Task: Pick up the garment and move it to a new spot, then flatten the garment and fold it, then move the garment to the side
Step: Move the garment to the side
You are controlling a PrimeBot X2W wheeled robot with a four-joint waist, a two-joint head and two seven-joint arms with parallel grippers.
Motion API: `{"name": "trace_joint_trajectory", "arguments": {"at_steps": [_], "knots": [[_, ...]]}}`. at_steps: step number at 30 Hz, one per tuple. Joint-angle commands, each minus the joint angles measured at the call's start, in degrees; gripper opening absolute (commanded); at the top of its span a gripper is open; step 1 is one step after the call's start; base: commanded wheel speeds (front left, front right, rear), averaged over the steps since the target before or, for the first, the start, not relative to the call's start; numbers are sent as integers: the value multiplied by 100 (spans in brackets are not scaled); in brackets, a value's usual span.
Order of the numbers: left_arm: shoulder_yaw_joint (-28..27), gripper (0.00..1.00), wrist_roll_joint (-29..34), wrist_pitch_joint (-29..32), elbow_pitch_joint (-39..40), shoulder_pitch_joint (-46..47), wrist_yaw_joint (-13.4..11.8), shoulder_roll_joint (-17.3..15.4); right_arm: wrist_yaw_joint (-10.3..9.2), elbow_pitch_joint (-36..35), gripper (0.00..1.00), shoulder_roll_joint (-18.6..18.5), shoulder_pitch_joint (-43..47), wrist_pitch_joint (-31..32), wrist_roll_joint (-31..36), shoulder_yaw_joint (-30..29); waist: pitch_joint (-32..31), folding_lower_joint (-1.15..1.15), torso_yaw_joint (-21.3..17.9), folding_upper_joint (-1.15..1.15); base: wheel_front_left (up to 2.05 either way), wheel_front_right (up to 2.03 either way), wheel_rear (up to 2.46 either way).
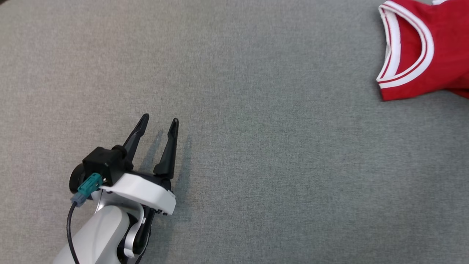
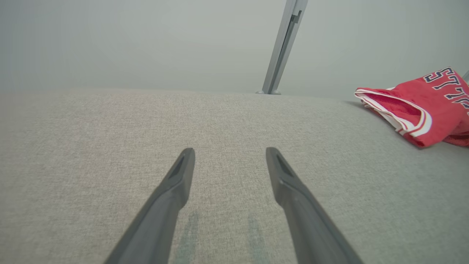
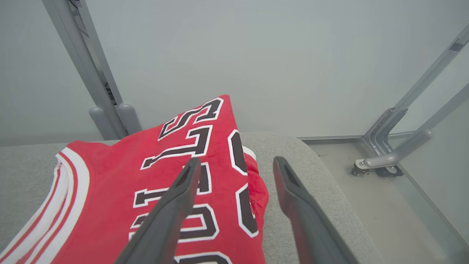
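Red garment point(image 1: 436, 55) lying at the right end of the grey fabric surface point(image 1: 256, 165), bare cloth between it and the left hand point(image 1: 160, 118), parted and empty; right hand point(image 3: 237, 160) spread open over the garment, gripping nothing; metal posts point(image 3: 88, 69), pale wall point(image 3: 256, 55), floor point(image 3: 366, 190) beyond

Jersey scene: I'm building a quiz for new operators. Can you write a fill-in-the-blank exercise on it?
1. The jersey is ___ with white trim.
2. In the head view it lies at the upper ___ corner.
3. The left gripper is ___ and holds nothing.
Missing words: red; right; open.
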State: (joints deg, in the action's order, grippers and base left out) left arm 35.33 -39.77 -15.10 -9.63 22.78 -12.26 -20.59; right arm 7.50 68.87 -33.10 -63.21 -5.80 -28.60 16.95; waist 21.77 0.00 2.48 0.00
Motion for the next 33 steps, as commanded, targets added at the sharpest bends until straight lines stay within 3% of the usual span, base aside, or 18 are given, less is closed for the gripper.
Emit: {"name": "trace_joint_trajectory", "arguments": {"at_steps": [1,9,17,25,33], "knots": [[-49,100,-27,-11,15,-83,-35,-37,0,33,100,31,-47,-138,52,-12,-191,0,-67,0,0,0,0],[-496,100,-8,-9,212,-594,-67,-167,0,-428,100,656,328,-741,23,173,-863,0,-311,0,0,0,0],[-1065,100,170,-9,650,-1185,-169,-242,0,-1564,100,772,1020,-861,-283,311,-1353,0,-470,0,0,0,0],[-1521,100,265,-9,930,-1688,-220,-302,0,-2554,100,829,1956,-892,-378,58,-1651,0,-500,0,0,0,0],[-1885,100,367,-10,1173,-2077,-282,-208,0,-3637,100,1184,3175,-838,17,-490,-1844,0,-519,0,0,0,0]]}}
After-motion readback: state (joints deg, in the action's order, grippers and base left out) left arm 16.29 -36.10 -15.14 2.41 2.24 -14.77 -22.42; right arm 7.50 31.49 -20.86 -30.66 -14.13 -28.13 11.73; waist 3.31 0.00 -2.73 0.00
